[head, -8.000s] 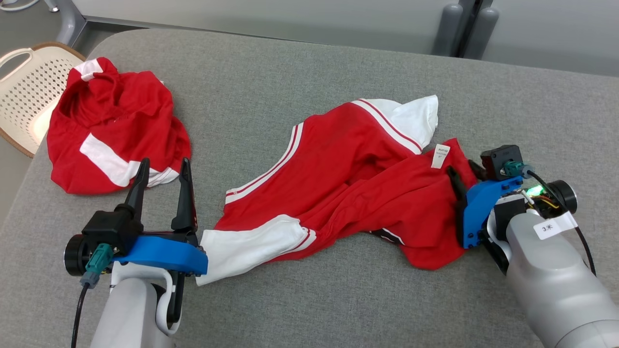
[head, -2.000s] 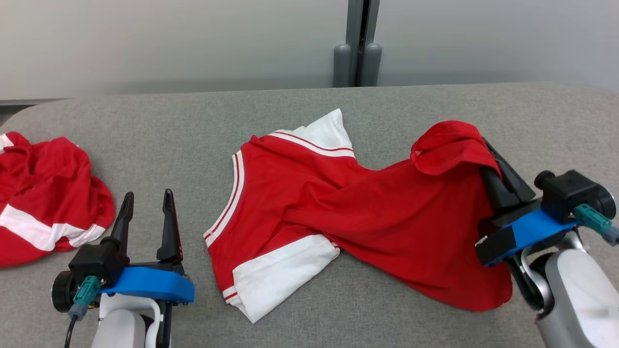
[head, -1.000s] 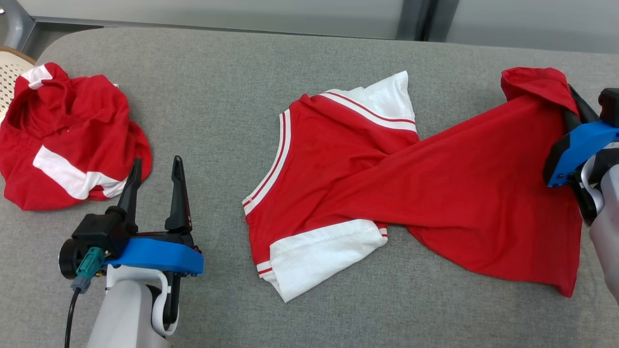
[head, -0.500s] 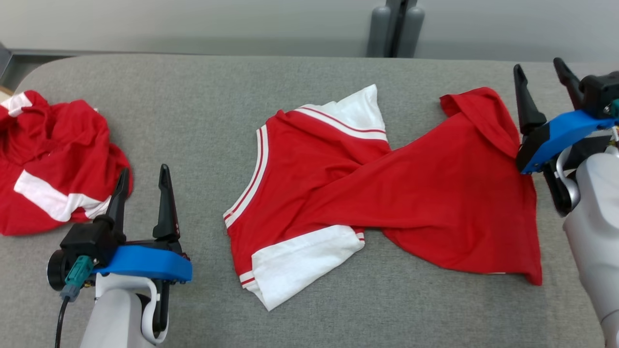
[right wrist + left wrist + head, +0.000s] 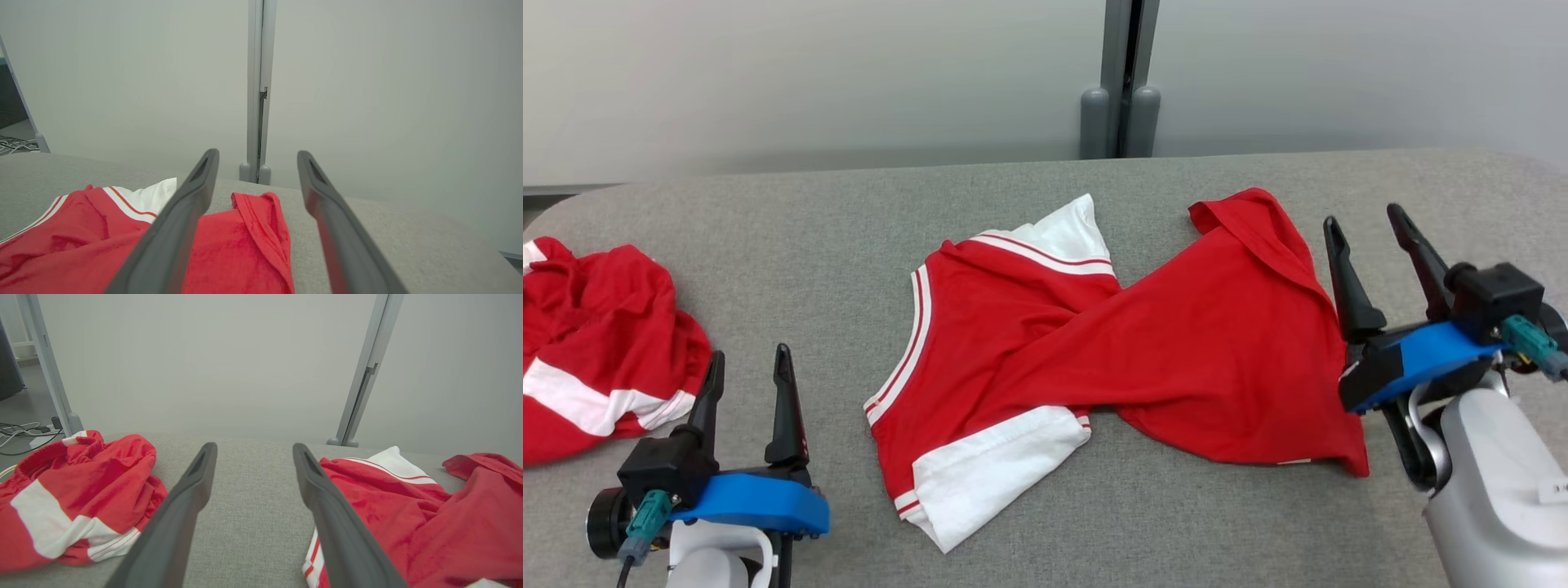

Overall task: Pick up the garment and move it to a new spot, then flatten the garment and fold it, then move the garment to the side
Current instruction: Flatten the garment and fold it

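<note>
The garment [image 5: 1094, 343] is a red shirt with white sleeves and striped trim, lying twisted across the middle of the grey table [image 5: 849, 212]. Its hem end points right, with one corner folded over [image 5: 1241, 216]. My right gripper [image 5: 1364, 229] stands open just right of that hem, nothing between its fingers. In the right wrist view the garment [image 5: 241, 249] lies low and left, under the left finger [image 5: 184, 216]. My left gripper [image 5: 747, 367] is open at the lower left, apart from the garment [image 5: 408, 522], which the left wrist view shows at its right.
A second red and white garment [image 5: 596, 335] lies bunched at the table's left end, also seen as a heap [image 5: 69, 498] in the left wrist view. Beyond the table's far edge stands a pale wall with a grey post [image 5: 1123, 82].
My right gripper has opened and let go of the garment's hem, which now lies flat on the table. The head camera has shifted. The left gripper has moved a little and stayed open.
</note>
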